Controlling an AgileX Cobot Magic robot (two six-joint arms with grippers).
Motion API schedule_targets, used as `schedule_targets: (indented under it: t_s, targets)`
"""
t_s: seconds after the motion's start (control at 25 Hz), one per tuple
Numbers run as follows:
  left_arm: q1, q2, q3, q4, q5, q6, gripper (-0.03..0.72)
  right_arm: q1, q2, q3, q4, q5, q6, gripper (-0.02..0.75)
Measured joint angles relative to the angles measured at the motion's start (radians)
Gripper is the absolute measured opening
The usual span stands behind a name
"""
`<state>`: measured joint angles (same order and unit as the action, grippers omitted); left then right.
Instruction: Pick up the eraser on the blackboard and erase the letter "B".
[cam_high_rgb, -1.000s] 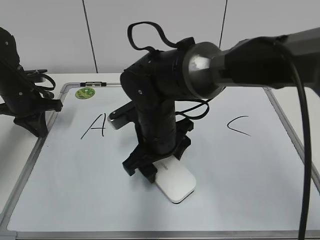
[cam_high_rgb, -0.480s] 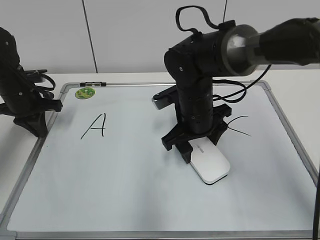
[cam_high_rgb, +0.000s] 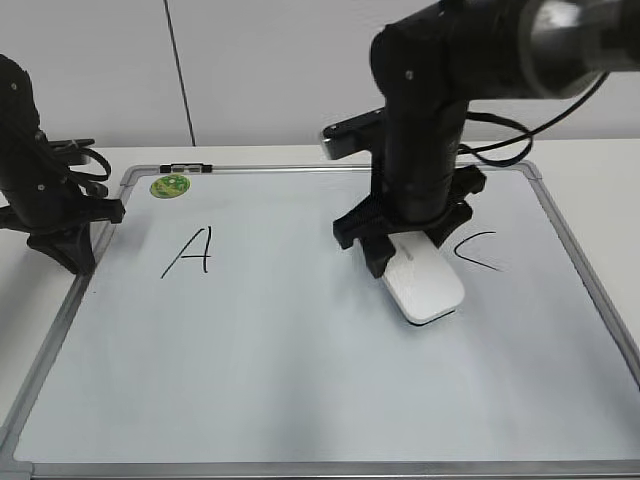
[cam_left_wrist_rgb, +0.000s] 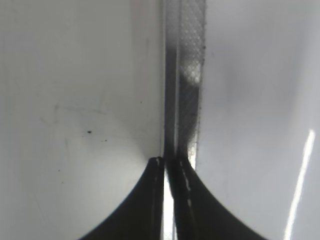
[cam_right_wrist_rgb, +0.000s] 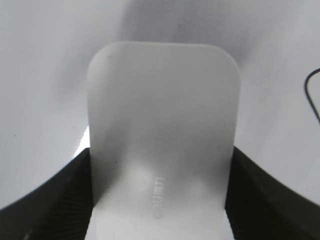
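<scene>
We read "A" (cam_high_rgb: 190, 251) at 9 o'clock and "C" (cam_high_rgb: 478, 252) at 3 on the blackboard (cam_high_rgb: 300, 400); our right gripper (cam_high_rgb: 405, 262) clamps the eraser (cam_high_rgb: 426, 281), its grey lettering unreadable; the left gripper's (cam_left_wrist_rgb: 167, 162) jaws are closed.

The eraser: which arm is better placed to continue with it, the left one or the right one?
The right. Its gripper is shut on the eraser over the blackboard, beside the "C". The left gripper sits at the board's left frame, closed and empty.

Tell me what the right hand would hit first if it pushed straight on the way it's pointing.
The right hand points down at the blackboard, clamped on the eraser. Pushing on would likely press the eraser into the board surface beside the "C".
</scene>
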<state>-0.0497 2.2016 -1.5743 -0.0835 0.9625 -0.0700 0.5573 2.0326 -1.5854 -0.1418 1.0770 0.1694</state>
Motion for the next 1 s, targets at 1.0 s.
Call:
schedule_targets:
  t_s: [1.0]
  targets:
    - [0.0,0.0,0.0,0.002,0.0,0.0,0.02,-0.497,-0.221,0.403,0.256,-0.069,-0.239,0.526]
